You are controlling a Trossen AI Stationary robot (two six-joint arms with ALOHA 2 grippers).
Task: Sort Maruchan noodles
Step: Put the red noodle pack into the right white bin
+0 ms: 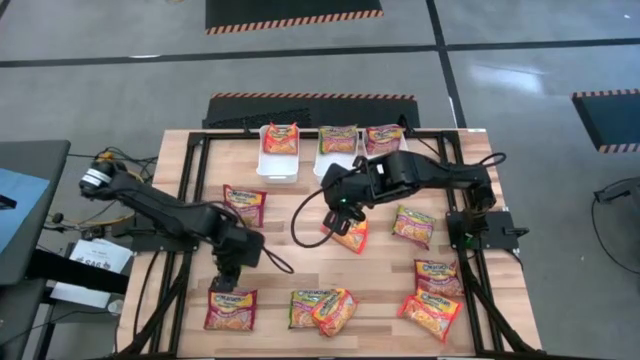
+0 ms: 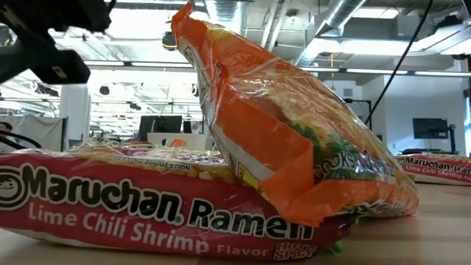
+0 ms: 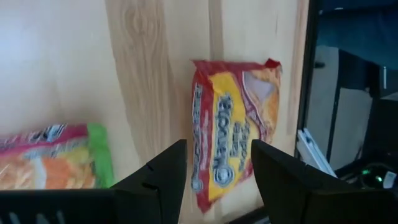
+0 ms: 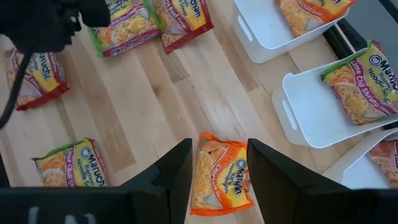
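Orange film marks the packet (image 1: 350, 234) that the coming move turns on: in the high view it lies on the bare wooden desk (image 1: 300, 265) near mid-desk, directly under the right end effector (image 1: 344, 219), which hangs over it with nothing held. In that same view the left end effector (image 1: 227, 277) hovers just above a red packet (image 1: 231, 310) at the desk's near left edge, likewise empty; other packets lie scattered across the near half, and three white bins (image 1: 278, 158) stand along the far edge, each with a packet in or on it. The low view is filled by a pink Lime Chili Shrimp packet (image 2: 147, 210) lying flat with an orange packet (image 2: 294, 140) propped at a tilt against it; part of a black end effector shows at the upper left there. The left wrist view shows the left fingers (image 3: 158, 177) standing apart, the red packet (image 3: 233, 127) ahead of the gap, its long axis running along the line of approach. The right wrist view shows the right fingers (image 4: 171, 171) spread with the orange packet (image 4: 221, 174) lying between them, its long axis pointing forward, so the jaws straddle its short width. Judged from this, each arm is nearest its own packet; the right one needs only a straight descent.
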